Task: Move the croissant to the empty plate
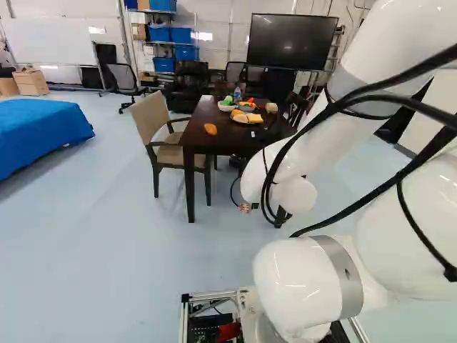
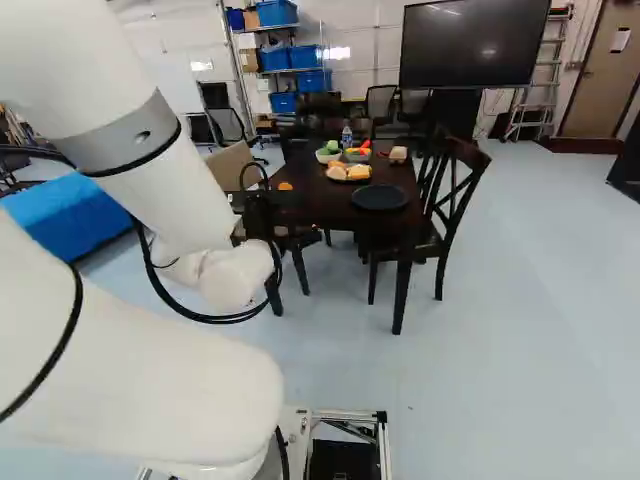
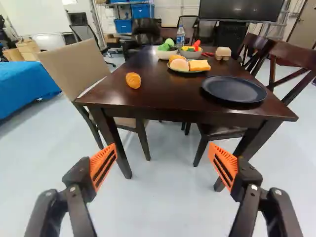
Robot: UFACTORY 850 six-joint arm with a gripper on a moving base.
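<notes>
The black gripper [image 2: 258, 214] shows in part at the arm's end in the right base view, in front of the table. In the wrist view the gripper [image 3: 162, 148] stands wide open, nothing between its orange pads. Ahead of it and lower, the golden-brown croissant [image 3: 133, 80] lies on the dark table [image 3: 163, 98], near the edge on the chair side; it also shows as a croissant [image 1: 211, 129] in the left base view. The empty dark plate [image 3: 234, 89] sits on the table's other side, near the front edge. Neither is touched by the gripper.
Farther back on the table are a plate of bread-like food [image 3: 188, 65], bowls [image 3: 167, 53] with colourful items, a bottle [image 3: 180, 35] and a pale block [image 3: 223, 53]. A beige chair [image 1: 153, 118] and a dark wooden chair [image 2: 445, 205] flank the table.
</notes>
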